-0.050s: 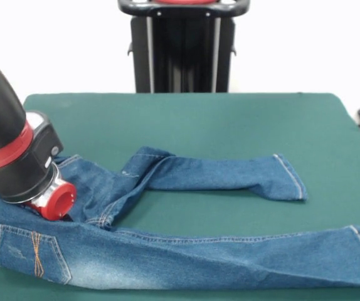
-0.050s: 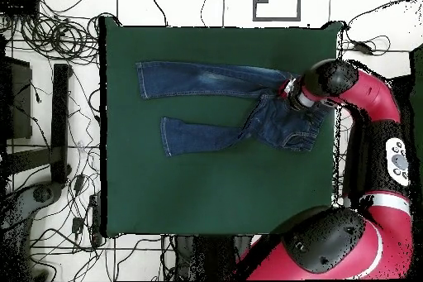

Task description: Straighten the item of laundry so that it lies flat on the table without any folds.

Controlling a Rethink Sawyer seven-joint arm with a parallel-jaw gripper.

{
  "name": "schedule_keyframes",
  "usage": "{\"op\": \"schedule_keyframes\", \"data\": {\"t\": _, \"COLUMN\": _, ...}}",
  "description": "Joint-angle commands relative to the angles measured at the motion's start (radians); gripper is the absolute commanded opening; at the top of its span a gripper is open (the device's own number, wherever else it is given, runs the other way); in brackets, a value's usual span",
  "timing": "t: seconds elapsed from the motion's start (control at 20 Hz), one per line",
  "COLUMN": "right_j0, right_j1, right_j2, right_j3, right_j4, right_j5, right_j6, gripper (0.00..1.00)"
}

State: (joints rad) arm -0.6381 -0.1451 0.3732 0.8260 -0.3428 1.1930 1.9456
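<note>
My pincer (image 1: pixel 59 202) presses down at the waist end of the jeans (image 1: pixel 186 244) on the green bench (image 1: pixel 230 125); whether it is clenched or released I cannot tell. From it, 2 legs stretch away across the bench, spread apart, the cloth beside it bunched and folded.

Even, bright, diffuse lighting from above; no glare. The dark green felt-topped table (image 1: pixel 230 119) shows only faint, soft shadows beneath the faded blue denim jeans (image 1: pixel 186 251). In the front view the near black-and-red arm (image 1: pixel 7 144) appears large and slightly soft in focus. The white wall behind is nearly overexposed.
</note>
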Motion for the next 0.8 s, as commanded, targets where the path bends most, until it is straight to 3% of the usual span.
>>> {"op": "schedule_keyframes", "data": {"t": 0.05, "right_j0": 0.043, "right_j1": -0.038, "right_j2": 0.084, "right_j3": 0.022, "right_j4": 0.011, "right_j5": 0.112, "right_j6": -0.265, "gripper": 1.0}}
{"op": "schedule_keyframes", "data": {"t": 0.8, "right_j0": 0.074, "right_j1": 0.031, "right_j2": 0.101, "right_j3": -0.152, "right_j4": -0.016, "right_j5": 0.18, "right_j6": -0.3, "gripper": 1.0}}
